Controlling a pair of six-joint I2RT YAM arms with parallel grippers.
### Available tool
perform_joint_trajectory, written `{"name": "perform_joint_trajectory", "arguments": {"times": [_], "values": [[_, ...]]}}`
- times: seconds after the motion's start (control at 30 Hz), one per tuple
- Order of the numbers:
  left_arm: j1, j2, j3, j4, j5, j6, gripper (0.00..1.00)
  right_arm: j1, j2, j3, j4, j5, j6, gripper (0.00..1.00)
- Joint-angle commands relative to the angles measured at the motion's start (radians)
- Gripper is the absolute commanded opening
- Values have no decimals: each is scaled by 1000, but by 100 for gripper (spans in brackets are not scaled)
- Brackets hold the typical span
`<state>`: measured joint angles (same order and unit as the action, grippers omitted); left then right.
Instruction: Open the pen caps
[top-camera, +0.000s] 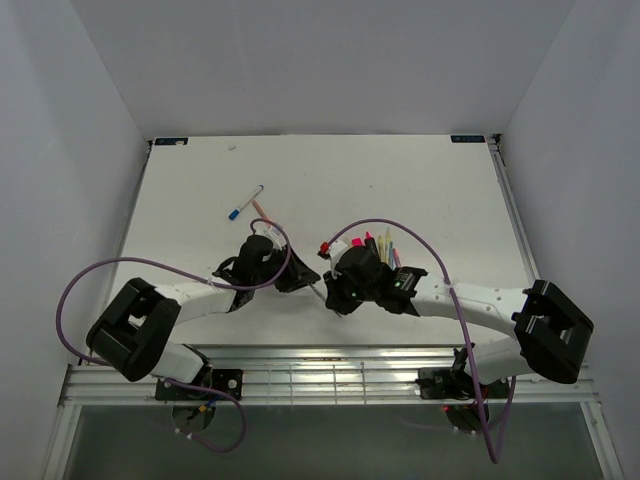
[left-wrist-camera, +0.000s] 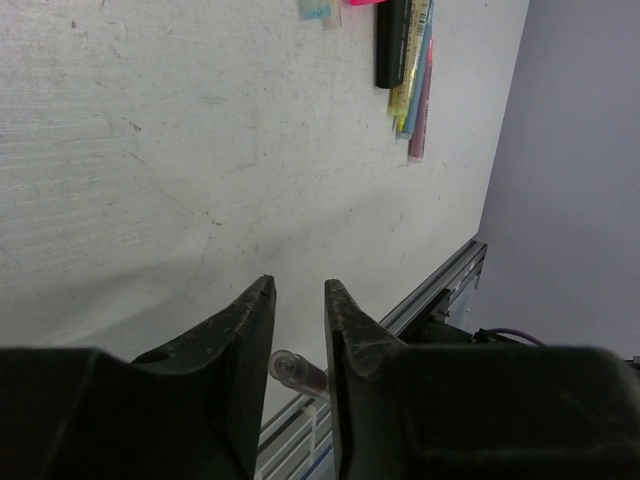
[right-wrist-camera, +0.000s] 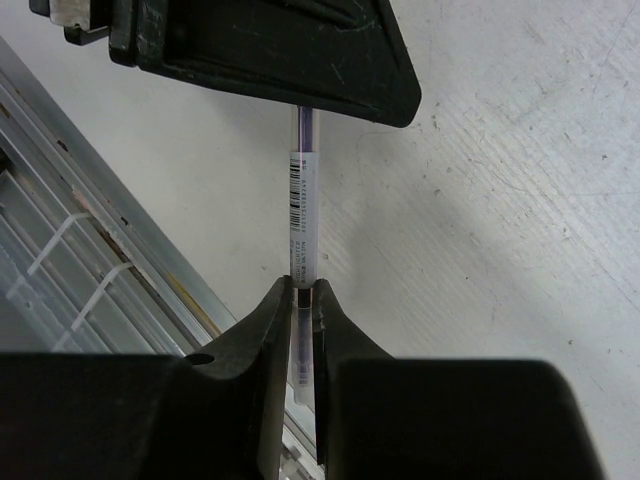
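A thin white pen with a barcode label is held off the table between my two grippers. In the right wrist view the pen runs straight up from my right gripper, which is shut on its clear, purple-tinted end. The pen's far end goes under the left gripper. In the left wrist view my left gripper has its jaws a pen's width apart, closing on the pen's clear cap, dark red inside. From above, the left gripper and the right gripper sit close together.
A blue-capped pen and an orange pen lie at the back left. A pile of pens and highlighters lies by the right arm; it also shows in the left wrist view. The table's metal front rail is just below.
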<state>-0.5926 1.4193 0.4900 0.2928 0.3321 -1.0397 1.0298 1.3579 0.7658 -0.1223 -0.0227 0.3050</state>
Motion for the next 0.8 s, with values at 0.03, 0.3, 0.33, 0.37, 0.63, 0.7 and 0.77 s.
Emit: {"name": "perform_joint_trajectory", "arguments": {"times": [0.03,0.3,0.33,0.37,0.63,0.7,0.77], "values": [[-7,1,28,26,15,-6,32,6,-11,29,44,-2,6,8],[-10,20,45,34,28,-16,0,6,6,35,75,-11,-9,26],[-10,21,47,37,28,-19,0,6,21,47,75,-13,-13,31],[-12,23,50,37,33,-22,0,6,32,55,76,-13,-15,34],[-19,21,70,39,45,-25,0,7,122,124,76,-14,-33,35],[-19,18,73,39,44,-25,0,6,130,130,69,-10,-33,25],[-19,18,82,39,44,-22,0,7,136,124,67,0,-33,15]]}}
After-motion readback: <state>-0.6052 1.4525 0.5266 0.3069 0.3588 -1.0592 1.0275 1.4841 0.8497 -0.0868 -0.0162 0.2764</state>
